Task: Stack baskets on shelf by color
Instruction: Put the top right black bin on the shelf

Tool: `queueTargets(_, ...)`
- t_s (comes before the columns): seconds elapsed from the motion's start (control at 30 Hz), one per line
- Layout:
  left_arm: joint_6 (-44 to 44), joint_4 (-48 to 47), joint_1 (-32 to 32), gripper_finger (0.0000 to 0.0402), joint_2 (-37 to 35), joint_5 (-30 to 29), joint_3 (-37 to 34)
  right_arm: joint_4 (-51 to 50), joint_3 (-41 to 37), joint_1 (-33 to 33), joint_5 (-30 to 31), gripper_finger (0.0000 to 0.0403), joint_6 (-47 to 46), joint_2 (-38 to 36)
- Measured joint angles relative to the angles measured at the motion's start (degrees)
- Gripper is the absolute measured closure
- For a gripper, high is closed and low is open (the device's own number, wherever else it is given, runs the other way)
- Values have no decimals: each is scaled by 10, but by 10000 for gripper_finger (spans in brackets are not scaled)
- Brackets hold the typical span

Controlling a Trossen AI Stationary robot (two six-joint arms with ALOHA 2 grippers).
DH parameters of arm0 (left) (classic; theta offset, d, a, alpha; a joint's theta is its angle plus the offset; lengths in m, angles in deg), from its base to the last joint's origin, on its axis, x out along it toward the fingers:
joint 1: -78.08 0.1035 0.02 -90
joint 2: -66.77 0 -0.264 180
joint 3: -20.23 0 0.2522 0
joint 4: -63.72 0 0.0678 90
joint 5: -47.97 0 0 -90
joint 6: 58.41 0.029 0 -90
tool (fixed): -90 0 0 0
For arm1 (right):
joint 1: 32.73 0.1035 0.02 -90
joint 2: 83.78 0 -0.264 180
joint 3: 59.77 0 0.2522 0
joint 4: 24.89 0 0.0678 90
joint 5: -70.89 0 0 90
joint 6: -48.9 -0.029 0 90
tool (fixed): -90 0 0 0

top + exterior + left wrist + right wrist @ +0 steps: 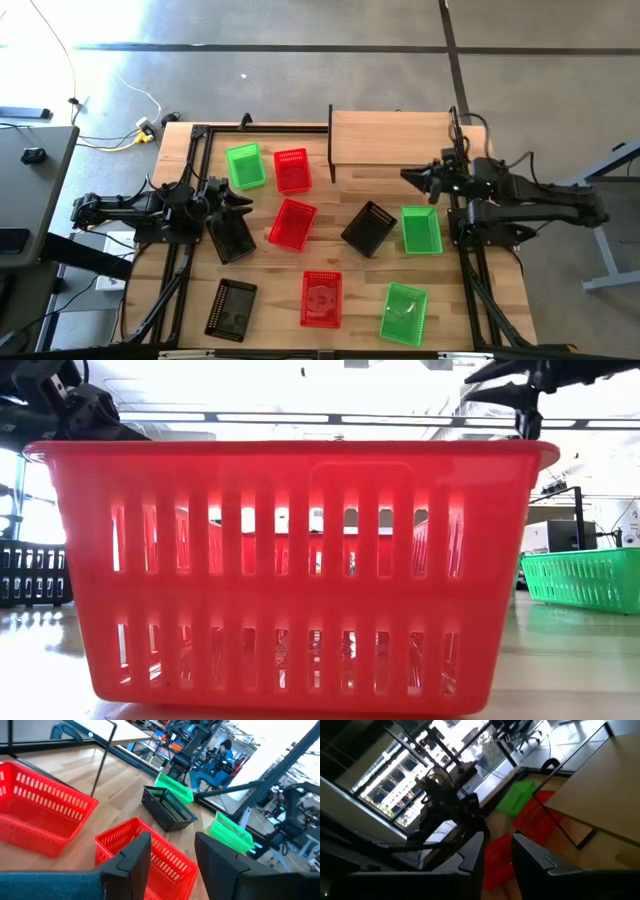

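- Baskets: nine scattered over the slatted table (160, 300), none on the shelf (390, 135).
- Green basket (245, 166) and red basket (292, 170) side by side near the shelf's left end.
- Second red basket (292, 223) at table centre, tilted; black basket (369, 228) to its right, also tilted, with a green one (421, 229) just beside that.
- Near edge: black basket (231, 309), red basket (321, 298), green basket (404, 311), well apart.
- Left gripper (240, 204) raised over the table's left side, above another black basket (232, 238); fingers (134, 857) parted, nothing between them.
- Right gripper (412, 177) raised just below the shelf's right half, pointing left; fingers (470, 855) apart, empty.
- Low view: filled by the near red basket (290, 570).
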Motion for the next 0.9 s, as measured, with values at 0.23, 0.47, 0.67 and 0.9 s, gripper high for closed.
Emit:
queueTargets(0.23, 0, 0, 0, 259, 0, -15, 0, -78, 106, 41, -14, 320, 25, 129)
queueTargets(0.47, -24, 0, 0, 259, 0, -21, 0, -115, 181, 106, -12, 320, 25, 240)
queueTargets(0.67, -56, 0, 0, 259, 0, -25, 0, -130, 207, 154, -12, 320, 25, 320)
queueTargets(0.9, -56, 1, 0, 259, 0, -25, 0, -138, 209, 185, -9, 320, 26, 388)
